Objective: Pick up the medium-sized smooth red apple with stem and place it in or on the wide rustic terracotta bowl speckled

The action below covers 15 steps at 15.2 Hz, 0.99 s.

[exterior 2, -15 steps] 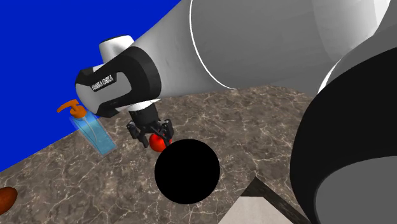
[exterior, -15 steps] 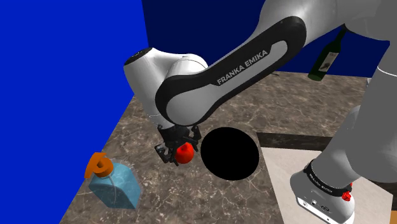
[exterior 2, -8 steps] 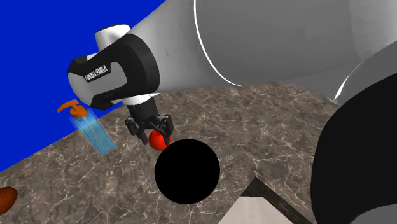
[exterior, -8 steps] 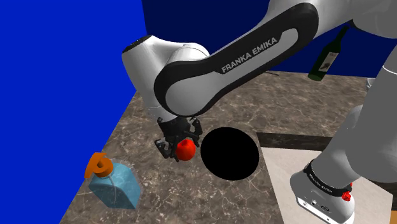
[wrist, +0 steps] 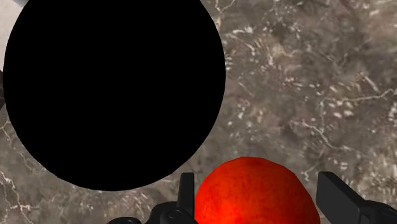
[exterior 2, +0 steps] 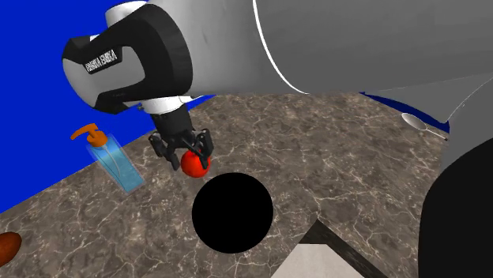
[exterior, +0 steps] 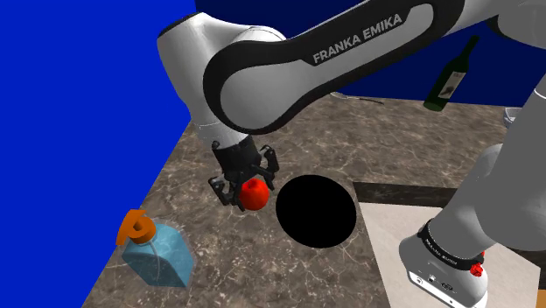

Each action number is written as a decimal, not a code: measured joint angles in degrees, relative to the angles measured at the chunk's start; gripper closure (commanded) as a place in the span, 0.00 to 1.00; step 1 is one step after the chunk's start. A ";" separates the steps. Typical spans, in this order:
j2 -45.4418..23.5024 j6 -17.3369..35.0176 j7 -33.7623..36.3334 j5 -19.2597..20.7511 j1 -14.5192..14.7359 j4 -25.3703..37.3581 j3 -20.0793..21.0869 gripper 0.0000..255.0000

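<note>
The jaws are clamped on the red apple (exterior: 255,194), which hangs close over the marbled worktop (exterior: 219,258), just beside the black round bowl (exterior: 317,210). I think this is the carrying step. In the shoulder view the bowl lies at four o'clock from the apple, so next: move there, then let go.

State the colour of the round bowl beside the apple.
Plain black, no speckles visible; the wrist view shows the bowl best, beside the apple.
</note>
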State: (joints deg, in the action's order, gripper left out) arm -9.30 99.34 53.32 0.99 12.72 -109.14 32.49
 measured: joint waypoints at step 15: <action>2.83 -10.98 -0.42 -1.49 -0.25 8.58 0.25 1.00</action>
State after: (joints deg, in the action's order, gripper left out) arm -6.47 88.36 52.90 -0.50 12.47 -100.56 32.74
